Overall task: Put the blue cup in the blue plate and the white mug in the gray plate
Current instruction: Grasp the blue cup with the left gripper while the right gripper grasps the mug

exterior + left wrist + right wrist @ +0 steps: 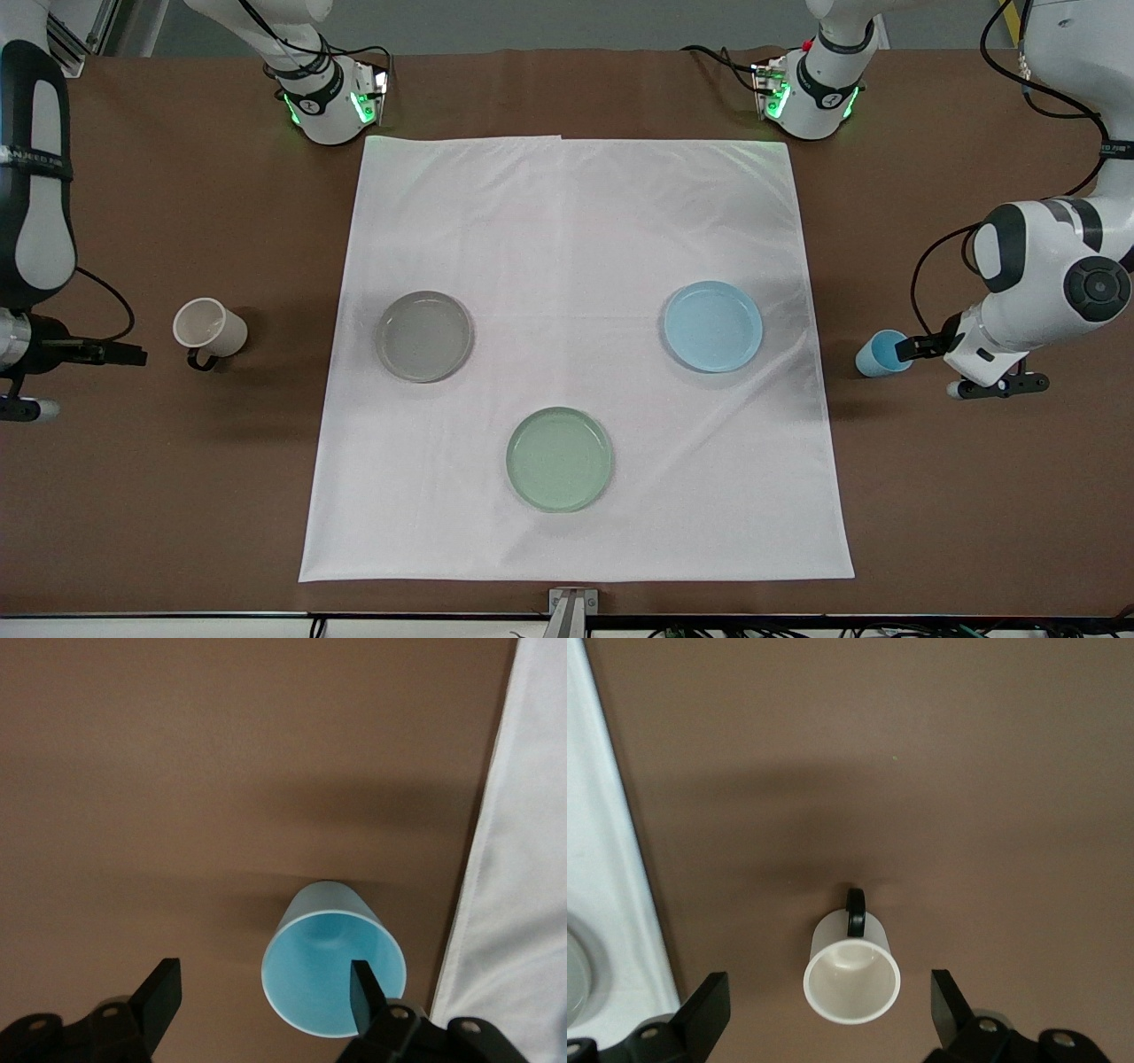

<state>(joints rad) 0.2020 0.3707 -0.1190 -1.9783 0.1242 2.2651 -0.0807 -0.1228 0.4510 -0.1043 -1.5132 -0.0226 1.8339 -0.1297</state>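
1. Front view: the white mug [210,329] stands on the bare brown surface [177,496] toward the right arm's end, with the right gripper [133,356] just beside it. The blue cup [881,352] stands on the brown surface toward the left arm's end, with the left gripper [911,347] at its rim. The gray plate [424,336], blue plate [713,326] and a pale green plate [560,459] lie well apart on a white cloth [576,221]; the green one is nearest the camera. All three are round, shallow, raised-rimmed and smooth; the cloth is thin and faintly creased.

2. Left wrist view: the fingers [365,994] are spread wide. One crosses the cup's open mouth and the other stands clear to one side, so the cup is off centre. The step appears to be the grasp: the arm would do well to shift sideways until the tapered, glossy wall sits midway, then close low, since a taper can slip upward.

3. Right wrist view: the fingers [704,1010] stand wide with the mug roughly centred between them, not touching it. Its black loop handle [856,912] points away from the gripper, so the fingers should meet plain cylinder wall. A straight descent looks sufficient, judging by this alignment.
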